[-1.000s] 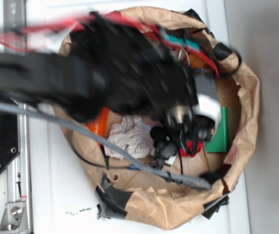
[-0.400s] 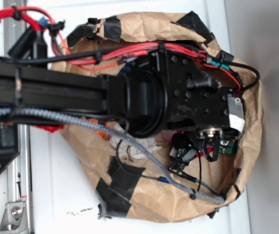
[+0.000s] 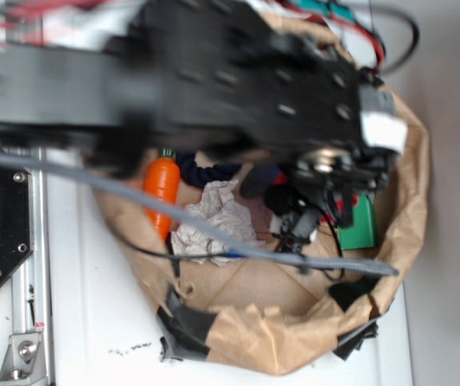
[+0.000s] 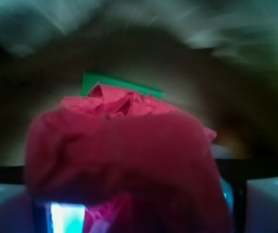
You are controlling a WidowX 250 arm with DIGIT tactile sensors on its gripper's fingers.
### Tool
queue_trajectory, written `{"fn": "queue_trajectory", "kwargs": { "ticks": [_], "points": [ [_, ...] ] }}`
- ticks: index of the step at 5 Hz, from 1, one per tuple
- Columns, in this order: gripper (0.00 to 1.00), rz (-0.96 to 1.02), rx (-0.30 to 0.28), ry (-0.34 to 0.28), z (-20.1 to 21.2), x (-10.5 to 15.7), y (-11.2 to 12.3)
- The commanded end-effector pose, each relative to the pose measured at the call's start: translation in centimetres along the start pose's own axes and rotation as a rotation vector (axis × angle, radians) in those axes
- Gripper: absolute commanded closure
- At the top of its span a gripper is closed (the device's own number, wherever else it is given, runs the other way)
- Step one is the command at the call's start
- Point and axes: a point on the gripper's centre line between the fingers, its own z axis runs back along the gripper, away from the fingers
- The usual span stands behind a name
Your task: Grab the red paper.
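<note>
Brown paper bag (image 3: 411, 193) below — claw (image 4: 139, 213) tight around red paper (image 4: 124, 155).

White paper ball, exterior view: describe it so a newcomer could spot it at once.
Find the brown paper bag lying open on the white table. Inside, just below the black robot arm, sits the white paper ball, right of the orange carrot. It is the only pale, wrinkled lump; the green block is flat-sided.
</note>
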Motion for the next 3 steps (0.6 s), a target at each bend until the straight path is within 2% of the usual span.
{"fn": "queue_trajectory", "kwargs": {
  "ticks": [1, 2, 3],
  "points": [
    [1.00, 0.336, -0.039, 0.172, 5.6, -2.3, 1.8],
    [1.00, 0.399, -0.040, 0.170, 5.1, -3.3, 1.8],
    [1.00, 0.388, -0.069, 0.201, 4.5, -3.5, 1.5]
  ]
}}
